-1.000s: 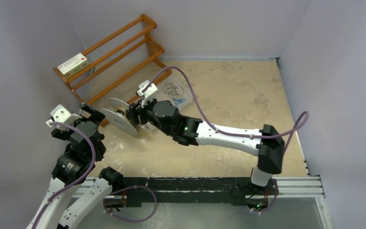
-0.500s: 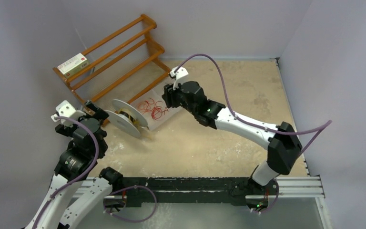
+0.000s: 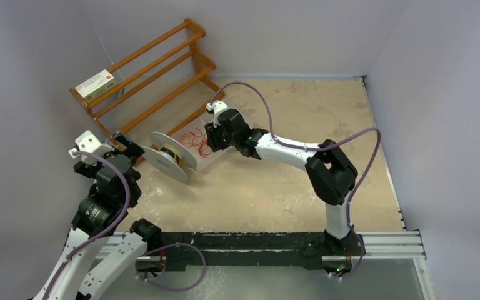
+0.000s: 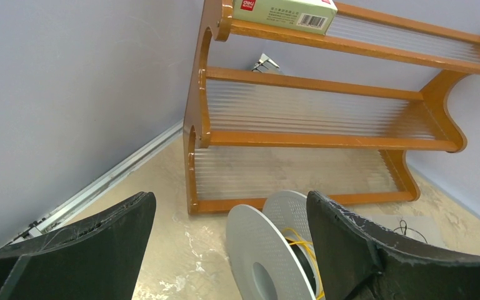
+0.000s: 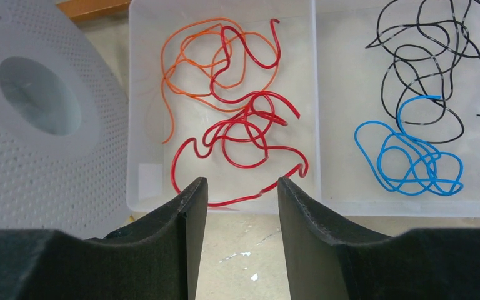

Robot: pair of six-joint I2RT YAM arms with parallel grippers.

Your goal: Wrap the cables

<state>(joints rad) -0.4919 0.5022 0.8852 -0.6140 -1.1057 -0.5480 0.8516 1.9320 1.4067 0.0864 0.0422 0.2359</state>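
Right wrist view: the right fingers (image 5: 312, 231) stand a little apart with nothing between them. They hang over the near wall of a clear tray (image 5: 315, 75) and touch nothing. In the tray's left compartment lies the red cable (image 5: 240, 134), tangled with a thinner orange cable (image 5: 164, 75). In the right compartment a black cable (image 5: 425, 62) lies loose, with a blue cable (image 5: 412, 159) coiled on the side nearer the fingers. A white spool (image 5: 37, 150) stands just left of the tray.

From the left wrist, the left fingers (image 4: 81, 250) are spread wide and hold nothing. The spool sits on the counter (image 4: 162, 250) in the gap between them. Behind it is a wooden rack (image 4: 325, 90) with a small box (image 4: 284, 11) on its top shelf.

A second ago the right fingers were high above the spool, and the arm hid the red cable's compartment. Half a second ago they had swung to the tray's far right side. Now they sit over the tray with the right arm (image 3: 287, 150) folded more sharply at the elbow. The left arm has hardly shifted.
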